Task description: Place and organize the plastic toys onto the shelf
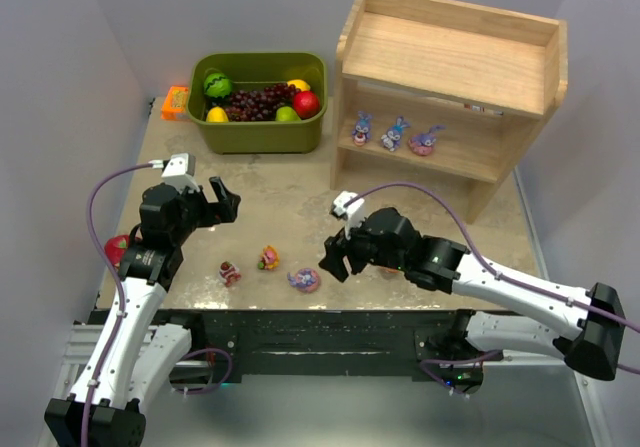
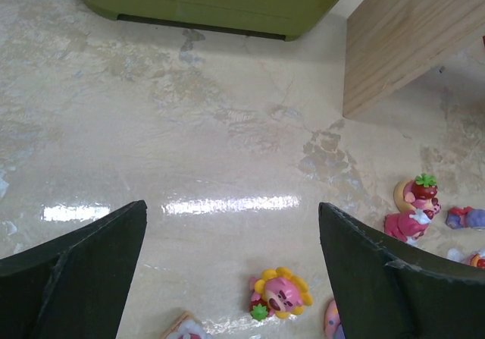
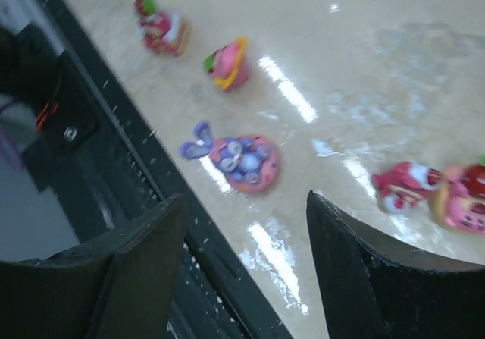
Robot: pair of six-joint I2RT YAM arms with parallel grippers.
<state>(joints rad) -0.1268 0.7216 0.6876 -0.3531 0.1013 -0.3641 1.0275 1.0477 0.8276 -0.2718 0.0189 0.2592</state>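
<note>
Shelf (image 1: 450, 62), three bunnies (image 1: 395, 134) on lower tier, bin (image 1: 262, 137) of fake fruit (image 1: 258, 103), left fingers (image 2: 76, 271), right fingers (image 3: 379, 278) both spread

High rear view, wrist cameras near table (image 1: 285, 199)

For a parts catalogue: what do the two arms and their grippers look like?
Both match: the left arm and right arm have white tubular links with black joint housings. A thin purple cable runs along each, and a small white camera box sits on each wrist. The left gripper and right gripper are black, each with two broad, flat fingers. No markings are legible.
</note>
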